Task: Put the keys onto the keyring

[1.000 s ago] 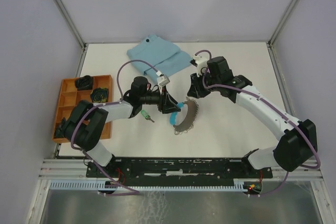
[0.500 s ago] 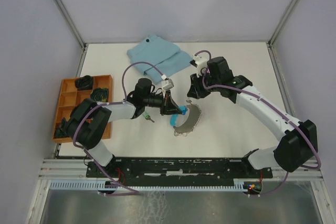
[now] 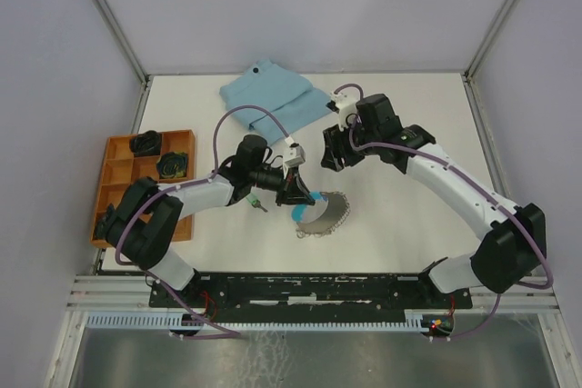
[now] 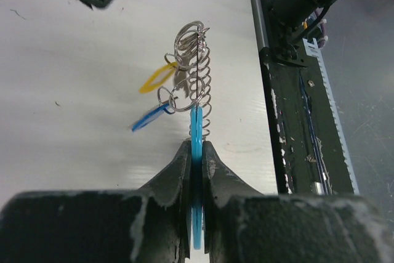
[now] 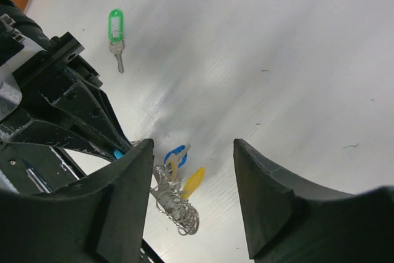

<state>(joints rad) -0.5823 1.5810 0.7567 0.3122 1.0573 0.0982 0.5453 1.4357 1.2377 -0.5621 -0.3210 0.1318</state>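
Observation:
My left gripper [image 3: 297,194] is shut on the light-blue strap [image 4: 196,129] of the keyring [image 3: 326,215] and holds it edge-on above the table. The chain loop [image 4: 194,69] carries a yellow tag [image 4: 156,77] and a blue-tagged key [image 4: 150,117]. My right gripper [image 3: 330,154] is open and empty, above and just behind the keyring. In the right wrist view the chain [image 5: 176,204] and the blue tag [image 5: 175,153] show between its jaws. The green-tagged key [image 5: 115,31] lies on the table left of my left gripper, also in the top view [image 3: 254,199]. No red-tagged key is in view.
A folded light-blue cloth [image 3: 273,100] lies at the back of the table. An orange compartment tray [image 3: 120,153] with dark items stands at the left edge. The black base rail [image 4: 301,97] runs along the near edge.
My left gripper has moved nearer with the keyring, and the chain loop has turned with it. My right gripper has stayed about where it was.

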